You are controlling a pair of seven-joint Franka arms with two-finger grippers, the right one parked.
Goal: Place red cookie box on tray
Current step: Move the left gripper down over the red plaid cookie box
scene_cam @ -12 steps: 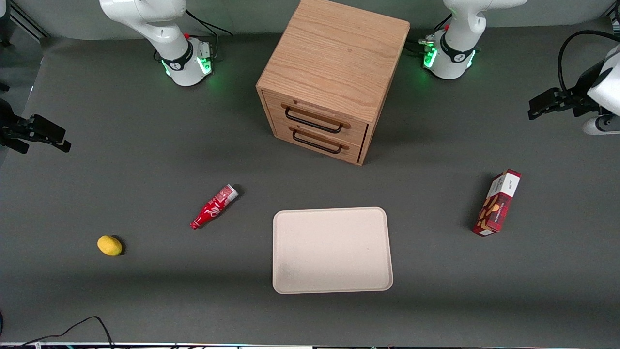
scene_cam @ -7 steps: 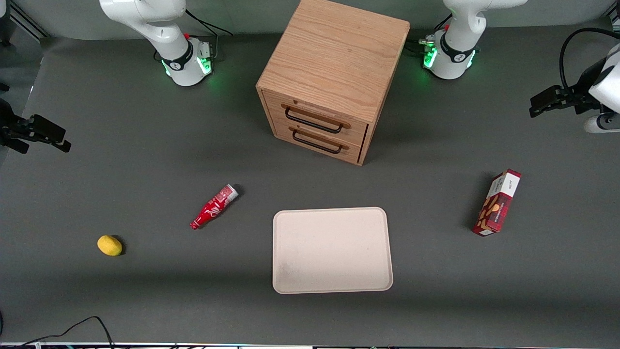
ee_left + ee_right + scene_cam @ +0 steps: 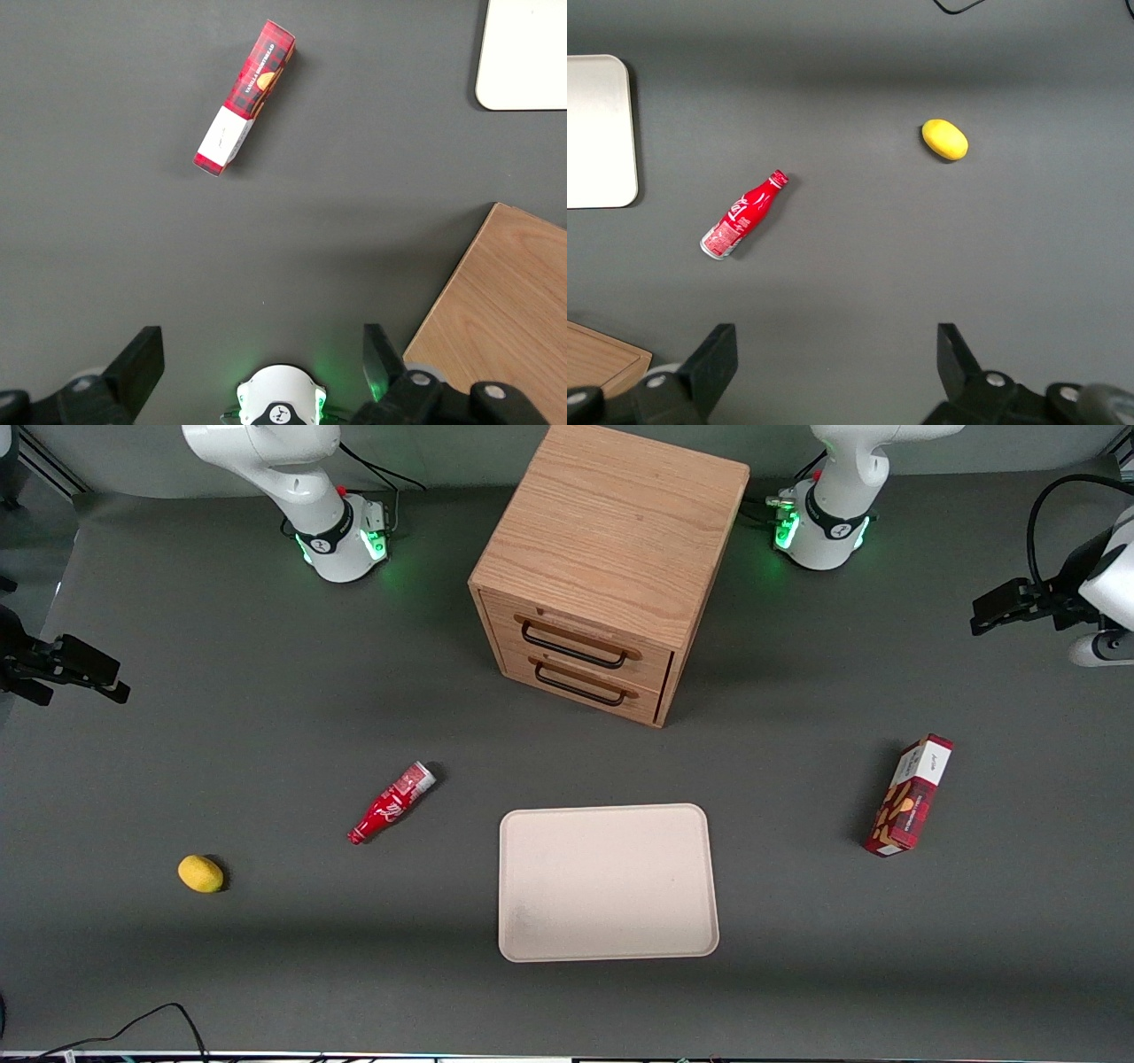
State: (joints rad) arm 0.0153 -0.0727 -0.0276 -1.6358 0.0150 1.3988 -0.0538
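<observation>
The claw is high up and the box waits on the table

From the front, the red cookie box (image 3: 910, 794) lies on the table (image 3: 266, 691), well apart from the tray (image 3: 608, 882), toward the working arm's end. The claw (image 3: 997, 608) hangs farther from the camera than the box, holding nothing. From the left wrist, its two fingers (image 3: 140, 363) are spread wide over bare table, likely so they can fit around the slim box (image 3: 245, 97). A tray corner (image 3: 523, 53) shows too
</observation>
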